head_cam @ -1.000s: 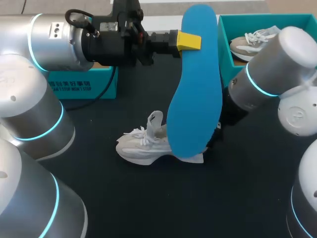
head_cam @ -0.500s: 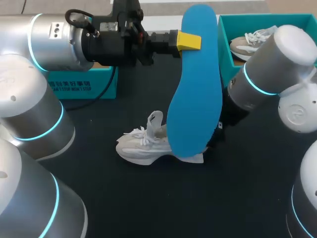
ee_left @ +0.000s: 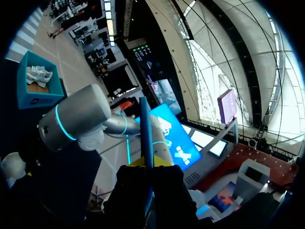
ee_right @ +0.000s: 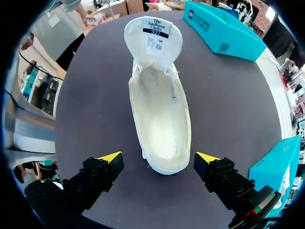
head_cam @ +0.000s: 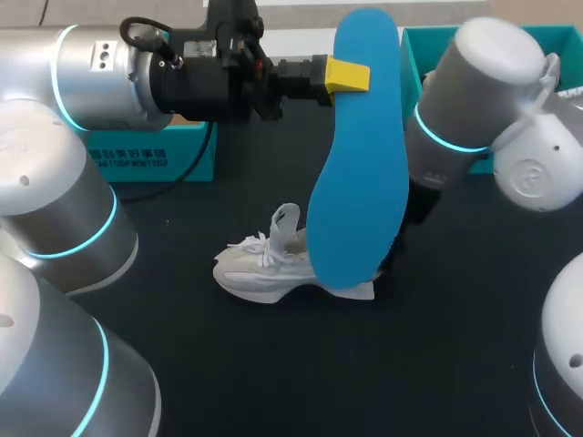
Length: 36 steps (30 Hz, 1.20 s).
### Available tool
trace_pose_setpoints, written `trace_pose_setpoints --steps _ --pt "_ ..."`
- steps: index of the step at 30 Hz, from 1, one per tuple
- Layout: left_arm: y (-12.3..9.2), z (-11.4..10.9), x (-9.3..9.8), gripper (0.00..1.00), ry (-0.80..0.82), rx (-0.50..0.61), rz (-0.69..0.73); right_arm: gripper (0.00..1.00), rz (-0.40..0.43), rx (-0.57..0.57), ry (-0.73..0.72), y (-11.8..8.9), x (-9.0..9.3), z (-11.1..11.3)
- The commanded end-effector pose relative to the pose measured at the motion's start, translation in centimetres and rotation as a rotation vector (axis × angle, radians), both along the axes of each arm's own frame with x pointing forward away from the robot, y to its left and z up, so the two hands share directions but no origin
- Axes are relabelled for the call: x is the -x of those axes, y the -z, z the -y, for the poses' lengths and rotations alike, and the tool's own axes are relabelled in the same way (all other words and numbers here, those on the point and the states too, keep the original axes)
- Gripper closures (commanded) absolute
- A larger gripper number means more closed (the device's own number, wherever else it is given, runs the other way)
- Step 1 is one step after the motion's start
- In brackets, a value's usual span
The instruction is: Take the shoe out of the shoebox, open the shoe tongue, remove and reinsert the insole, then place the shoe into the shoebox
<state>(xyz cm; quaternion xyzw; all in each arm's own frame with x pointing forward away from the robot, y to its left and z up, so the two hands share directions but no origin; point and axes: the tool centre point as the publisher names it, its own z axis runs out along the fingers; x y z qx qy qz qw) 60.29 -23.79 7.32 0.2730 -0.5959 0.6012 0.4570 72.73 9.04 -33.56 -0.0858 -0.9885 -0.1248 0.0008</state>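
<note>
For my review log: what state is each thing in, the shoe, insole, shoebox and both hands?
shoe: on the table, tongue open, no insole inside.
insole: out, held upright.
shoebox: open, another shoe inside.
left hand: shut on insole.
right hand: open, at the shoe's heel.

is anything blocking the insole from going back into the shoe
Nothing lies inside the shoe: its opening is bare and the tongue is folded back. But the open right claw hangs at the heel end, a finger on either side, so it may crowd the insole held by the left claw.
</note>
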Motion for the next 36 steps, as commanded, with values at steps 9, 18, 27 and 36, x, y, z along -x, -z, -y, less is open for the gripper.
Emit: trace_pose_setpoints --steps 9,18,27,36 --pt "0.2 0.0 0.2 1.00 -0.003 0.001 -0.001 0.00 0.022 0.058 0.073 -0.4 -1.3 -1.9" --pt "0.2 0.0 0.2 1.00 -0.003 0.001 -0.001 0.00 0.012 0.079 0.098 -0.7 -1.2 -2.2" --pt "0.2 0.0 0.2 1.00 -0.003 0.001 -0.001 0.00 0.018 0.081 0.100 -0.9 -1.7 -2.6" --pt "0.2 0.0 0.2 1.00 -0.003 0.001 -0.001 0.00 0.033 0.068 0.100 0.6 -5.4 -5.2"
